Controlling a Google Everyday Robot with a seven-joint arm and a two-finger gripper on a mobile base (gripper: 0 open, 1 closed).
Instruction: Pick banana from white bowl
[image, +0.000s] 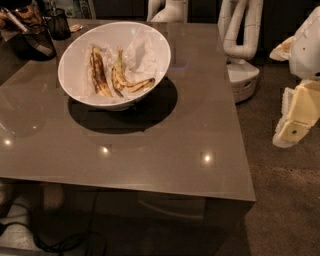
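Note:
The white bowl (159, 44) stands tilted on the far left part of the brown table (150, 150), lined with crumpled white paper. The banana (124, 80), a small bunch of two curved yellow bananas with brown blotches, lies in the middle of the bowl. A single straighter, darker banana (98, 71) lies to its left in the same bowl. My gripper (289, 134), cream-coloured, hangs off the table's right side, above the floor and far from the bowl, with nothing seen in it.
Black mesh holders (36, 41) and a dark cup (59, 24) stand at the table's far left corner. Another white robot's arm and base (242, 45) stand beyond the table's right edge. Carpet floor (285, 200) lies to the right.

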